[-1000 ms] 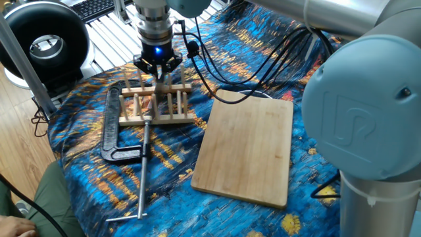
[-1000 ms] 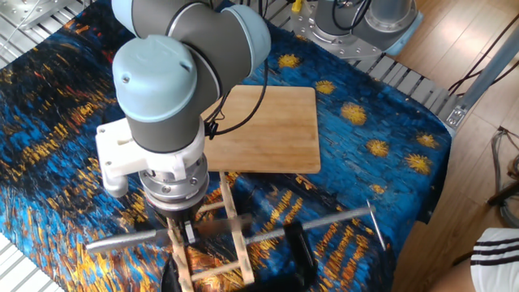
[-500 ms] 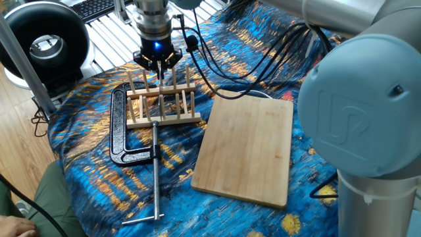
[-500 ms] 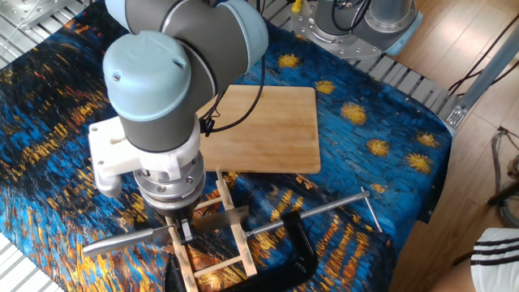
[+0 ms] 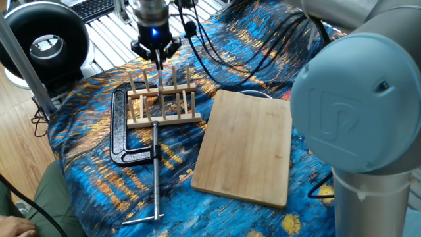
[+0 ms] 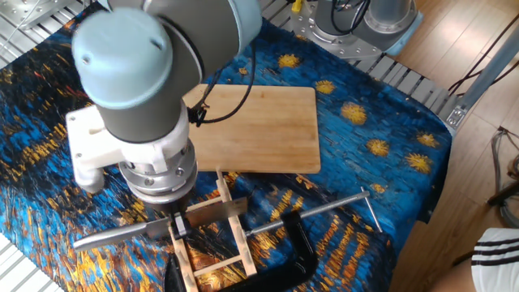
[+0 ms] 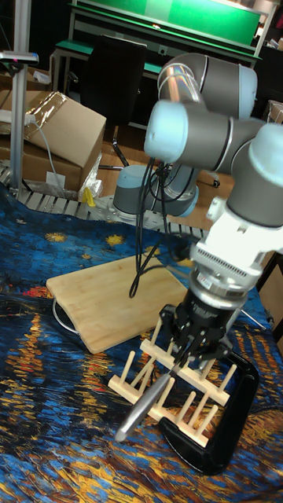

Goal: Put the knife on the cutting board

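The knife [image 6: 214, 213] is a cleaver held level, blade over the wooden rack [image 6: 233, 243], slim grey handle sticking out to the left. My gripper [image 6: 177, 224] is shut on it where blade meets handle. In the tall fixed view the knife's handle [image 7: 146, 404] slopes down and left from the gripper [image 7: 189, 347], just above the rack's pegs. From the other side the gripper [image 5: 156, 54] hangs over the rack's [image 5: 162, 100] far edge, and the knife is too thin to make out. The bamboo cutting board [image 5: 247, 148] lies flat to the right, bare.
A black C-clamp [image 5: 122, 135] lies against the rack, its long screw rod [image 5: 156, 172] pointing toward the table's front. Cables trail from the arm across the blue patterned cloth near the board's far edge. A black round device stands off the table's far left corner.
The gripper has risen with the knife, so the blade is now at the top of the pegs. Rack and clamp swung round a second ago and have lain still since.
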You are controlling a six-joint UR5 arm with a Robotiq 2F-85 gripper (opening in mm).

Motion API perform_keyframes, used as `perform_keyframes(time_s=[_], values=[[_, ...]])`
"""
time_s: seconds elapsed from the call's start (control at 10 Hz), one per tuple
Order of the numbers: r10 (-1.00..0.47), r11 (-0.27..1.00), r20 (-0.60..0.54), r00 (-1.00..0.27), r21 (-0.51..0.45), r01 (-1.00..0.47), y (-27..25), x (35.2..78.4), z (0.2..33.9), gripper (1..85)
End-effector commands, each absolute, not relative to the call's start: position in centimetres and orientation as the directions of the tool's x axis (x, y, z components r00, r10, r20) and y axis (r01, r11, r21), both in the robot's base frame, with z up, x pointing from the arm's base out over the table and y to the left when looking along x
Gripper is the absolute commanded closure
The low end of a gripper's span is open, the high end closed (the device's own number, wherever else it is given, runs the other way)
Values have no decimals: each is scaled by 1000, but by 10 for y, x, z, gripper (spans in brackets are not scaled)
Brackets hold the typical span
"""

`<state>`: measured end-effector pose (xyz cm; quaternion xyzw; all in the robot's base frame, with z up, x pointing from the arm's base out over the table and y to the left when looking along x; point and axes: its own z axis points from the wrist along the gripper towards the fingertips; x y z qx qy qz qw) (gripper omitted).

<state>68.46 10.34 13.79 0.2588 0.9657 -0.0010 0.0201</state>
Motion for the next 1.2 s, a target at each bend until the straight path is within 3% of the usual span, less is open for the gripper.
perform_keyframes(time_s=[0.0, 0.6, 1.1], values=[[484, 875, -6, -875, 19, 484, 114, 675, 171, 847], [357, 934, -29, -934, -16, 358, 105, 650, 209, 847], [42, 994, -64, -997, -97, 48, 73, 634, 224, 847]])
